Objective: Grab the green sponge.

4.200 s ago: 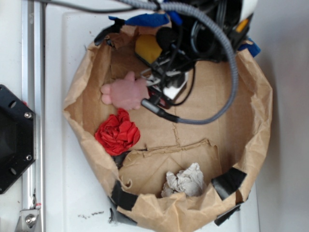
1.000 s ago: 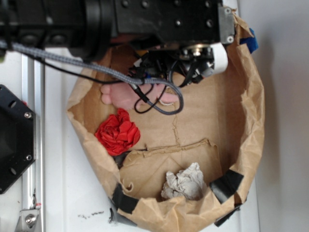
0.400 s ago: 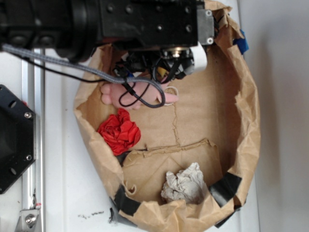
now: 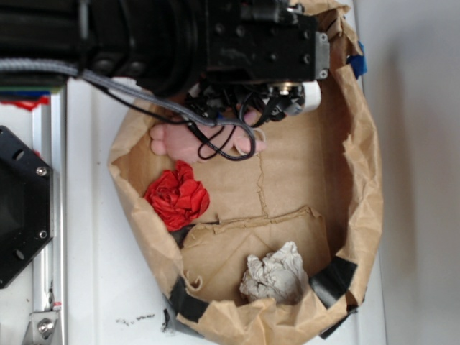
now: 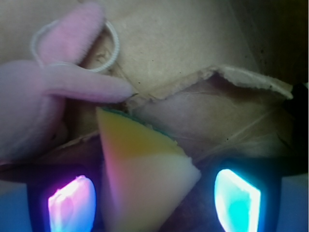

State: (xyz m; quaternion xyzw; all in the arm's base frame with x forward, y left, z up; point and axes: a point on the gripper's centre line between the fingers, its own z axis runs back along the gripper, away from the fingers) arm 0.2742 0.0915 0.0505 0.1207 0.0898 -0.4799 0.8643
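In the wrist view the green sponge is a yellow foam wedge with a thin dark green edge along its top. It lies between my gripper's two glowing pads, the left one close beside it and the right one a gap away. The gripper is open around the sponge. In the exterior view the black arm covers the top of the bag and hides both the sponge and the fingers.
A pink plush animal lies right against the sponge's far-left side. The brown paper bag also holds a red cloth wad and a crumpled grey wad. Cables hang over the plush.
The arm has come in over the bag's top corner and now covers the sponge, which showed bare 4.2 s ago. The bag's right wall has been pushed slightly inward.
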